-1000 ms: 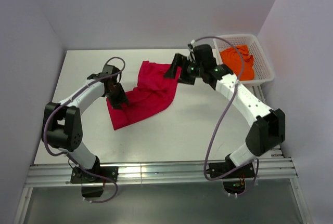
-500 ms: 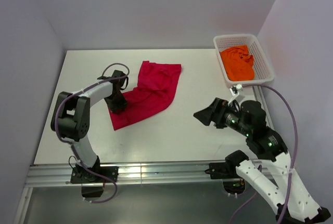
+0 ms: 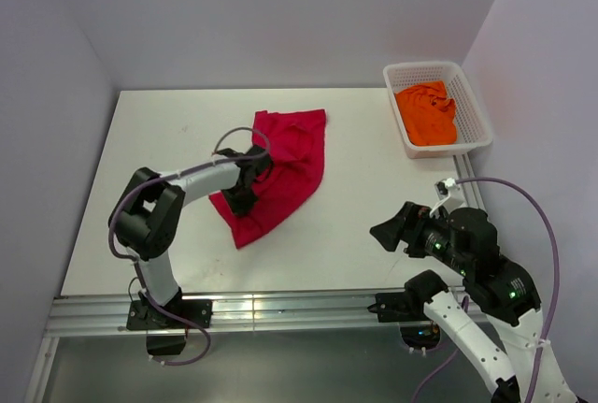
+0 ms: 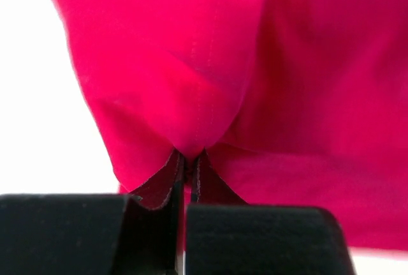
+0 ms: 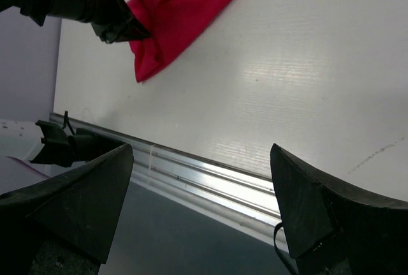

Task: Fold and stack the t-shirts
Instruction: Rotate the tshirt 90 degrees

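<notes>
Crimson cloth is pinched tight between the closed jaws of the left tool [image 4: 185, 176], with a peaked fold rising from the nip. The red t-shirt [image 3: 290, 165] lies rumpled in the middle of the counter [image 3: 355, 188]. Its long axis runs diagonally from a near-left corner to its far-right edge, and the tool grips its left side. The right tool [image 5: 201, 185] hangs spread wide, holding nothing, over the near right. The orange t-shirt [image 3: 427, 115] sits bunched in the white basket [image 3: 481, 122] at the far right corner.
</notes>
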Action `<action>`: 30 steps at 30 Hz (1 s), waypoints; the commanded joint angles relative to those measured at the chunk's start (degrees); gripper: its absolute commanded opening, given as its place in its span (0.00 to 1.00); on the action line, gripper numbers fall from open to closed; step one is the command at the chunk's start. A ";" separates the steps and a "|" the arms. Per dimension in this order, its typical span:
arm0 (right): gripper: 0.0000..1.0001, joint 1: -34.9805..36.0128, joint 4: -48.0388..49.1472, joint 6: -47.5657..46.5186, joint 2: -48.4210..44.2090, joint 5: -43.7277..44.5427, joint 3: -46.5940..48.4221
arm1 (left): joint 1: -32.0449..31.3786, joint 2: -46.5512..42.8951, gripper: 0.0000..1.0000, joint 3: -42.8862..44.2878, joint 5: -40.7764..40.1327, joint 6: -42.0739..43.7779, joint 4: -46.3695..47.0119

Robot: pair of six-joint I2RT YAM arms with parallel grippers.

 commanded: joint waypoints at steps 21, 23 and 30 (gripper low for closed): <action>0.95 0.28 -7.84 0.84 -9.32 1.02 -1.01 | -34.76 0.51 0.69 27.80 11.02 -28.97 -15.84; 0.95 0.28 -7.75 1.37 -9.50 0.32 -1.36 | -33.80 -3.34 0.68 23.94 8.39 -29.42 -15.85; 0.94 0.28 -4.94 2.08 -8.71 -2.41 -5.05 | -24.84 -10.58 0.59 9.43 7.23 -22.40 -4.61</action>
